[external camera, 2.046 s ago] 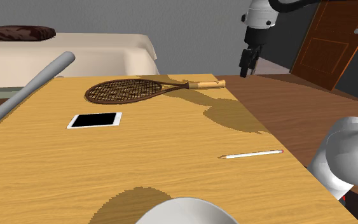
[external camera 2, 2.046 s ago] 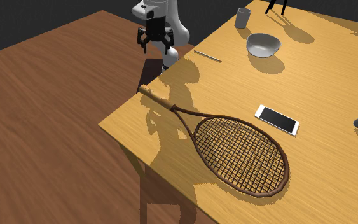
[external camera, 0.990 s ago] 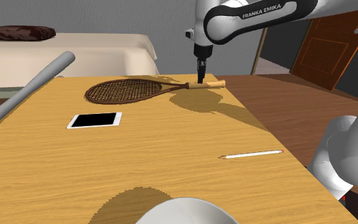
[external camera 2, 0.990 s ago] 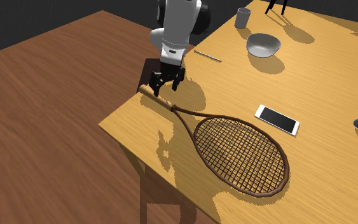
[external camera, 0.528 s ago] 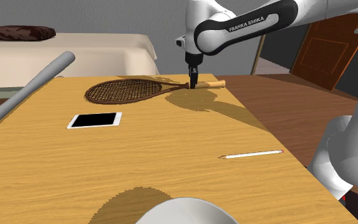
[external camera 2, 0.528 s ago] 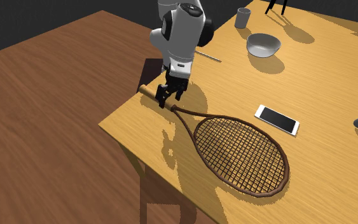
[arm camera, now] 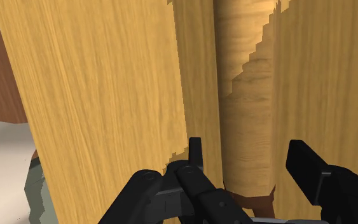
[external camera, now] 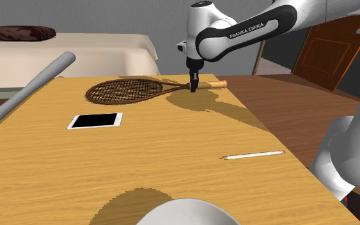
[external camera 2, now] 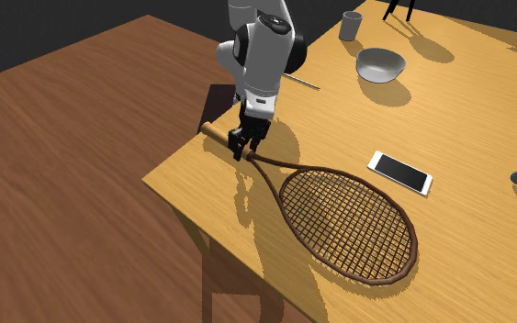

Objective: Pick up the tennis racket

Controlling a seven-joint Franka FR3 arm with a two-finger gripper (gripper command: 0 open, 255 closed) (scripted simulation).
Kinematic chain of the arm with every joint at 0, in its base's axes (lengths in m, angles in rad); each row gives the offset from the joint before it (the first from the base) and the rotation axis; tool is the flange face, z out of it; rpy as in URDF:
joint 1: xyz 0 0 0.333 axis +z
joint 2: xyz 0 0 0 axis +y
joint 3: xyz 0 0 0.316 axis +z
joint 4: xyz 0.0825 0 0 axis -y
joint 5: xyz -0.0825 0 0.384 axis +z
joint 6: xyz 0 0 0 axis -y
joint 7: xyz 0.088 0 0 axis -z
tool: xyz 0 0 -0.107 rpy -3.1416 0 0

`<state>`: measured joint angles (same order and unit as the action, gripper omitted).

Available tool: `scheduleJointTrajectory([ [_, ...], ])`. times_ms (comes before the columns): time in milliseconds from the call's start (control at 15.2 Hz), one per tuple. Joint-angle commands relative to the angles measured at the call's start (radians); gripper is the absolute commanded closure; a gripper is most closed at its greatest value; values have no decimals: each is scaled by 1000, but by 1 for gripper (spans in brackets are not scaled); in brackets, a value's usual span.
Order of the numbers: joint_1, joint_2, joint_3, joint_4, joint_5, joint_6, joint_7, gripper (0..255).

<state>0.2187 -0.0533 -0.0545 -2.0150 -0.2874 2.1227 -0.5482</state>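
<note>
Jaws: spread apart, one finger on each side of the racket's handle, neither visibly touching it.
Gripper (external camera 2: 241,145): pointed straight down, low over the table (external camera 2: 486,119) near its corner.
Tennis racket (external camera: 124,91): flat on the table, brown strung head toward the table's middle, pale handle (arm camera: 247,127) reaching the table's corner.
Step in hand: apparently closing on the handle.
Doing it well: likely sink until the fingertips nearly met the tabletop, centre the handle, squeeze squarely across it, then lift straight up.
Risk: the long head could tip a weak pinch.
</note>
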Motion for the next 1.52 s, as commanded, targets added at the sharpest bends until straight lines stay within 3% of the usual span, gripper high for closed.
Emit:
scheduleJointTrajectory([
  [0,0,1,0,-2,0,0,0,255],
  [330,0,4,0,0,0,0,2,255],
  [1452,5,-18,6,177,24,-193,-48,255],
])
